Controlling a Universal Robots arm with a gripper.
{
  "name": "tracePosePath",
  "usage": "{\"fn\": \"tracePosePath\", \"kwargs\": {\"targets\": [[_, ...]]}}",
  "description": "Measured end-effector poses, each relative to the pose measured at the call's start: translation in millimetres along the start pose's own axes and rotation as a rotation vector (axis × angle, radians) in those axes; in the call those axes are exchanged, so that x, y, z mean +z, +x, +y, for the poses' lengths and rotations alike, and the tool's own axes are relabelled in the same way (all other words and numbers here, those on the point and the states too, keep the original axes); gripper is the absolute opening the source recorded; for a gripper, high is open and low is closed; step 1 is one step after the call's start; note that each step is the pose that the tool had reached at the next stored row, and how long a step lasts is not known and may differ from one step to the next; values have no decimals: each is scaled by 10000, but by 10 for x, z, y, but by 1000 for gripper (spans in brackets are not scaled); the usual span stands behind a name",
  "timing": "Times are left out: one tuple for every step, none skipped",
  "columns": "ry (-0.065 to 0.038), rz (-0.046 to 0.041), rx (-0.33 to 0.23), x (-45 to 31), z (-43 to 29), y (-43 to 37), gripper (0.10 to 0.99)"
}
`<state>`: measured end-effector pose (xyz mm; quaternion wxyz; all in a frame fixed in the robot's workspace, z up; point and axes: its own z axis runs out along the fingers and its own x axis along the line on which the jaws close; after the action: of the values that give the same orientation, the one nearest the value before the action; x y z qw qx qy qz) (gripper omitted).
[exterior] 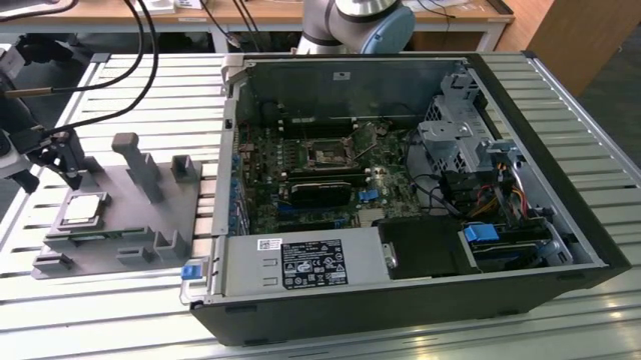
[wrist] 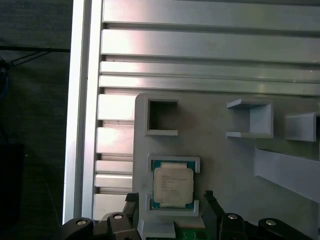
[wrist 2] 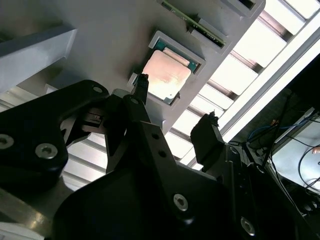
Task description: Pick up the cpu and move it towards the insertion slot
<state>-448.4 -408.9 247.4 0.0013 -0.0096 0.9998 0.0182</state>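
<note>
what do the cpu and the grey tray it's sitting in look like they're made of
The cpu: its top looks like bare silvery metal with a satin finish, catching a soft glare; the thin green rim suggests circuit board. The tray: probably matte grey plastic, uniformly dull with blocky moulded or printed walls.

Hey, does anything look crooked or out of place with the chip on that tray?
Nothing stands out. The cpu sits flat and square in its recess on the tray, with the gripper open above it.
</note>
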Motion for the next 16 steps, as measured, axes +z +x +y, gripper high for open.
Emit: {"fn": "tracePosePath", "kwargs": {"targets": [[0,-1,0,4,0,0,620],[0,0,-1,8,-1,0,620],[0,0,-1,10,-1,0,620],[0,-1,-1,14,-1,0,620],[-1,-1,-1,17,-1,0,620],[-1,-2,-1,21,-2,0,620],[-1,-1,-1,24,-2,0,620],[0,-1,-1,26,-2,0,620],[-1,-2,-1,32,-2,0,620],[-2,-3,-1,38,-2,0,620],[-1,-2,0,45,-2,0,620],[0,-1,0,52,-3,0,620],[-1,-2,0,60,-3,0,620],[-1,-1,-1,69,-4,0,620],[-1,-1,0,79,-4,0,620],[-1,-1,-1,89,-6,0,620]]}}
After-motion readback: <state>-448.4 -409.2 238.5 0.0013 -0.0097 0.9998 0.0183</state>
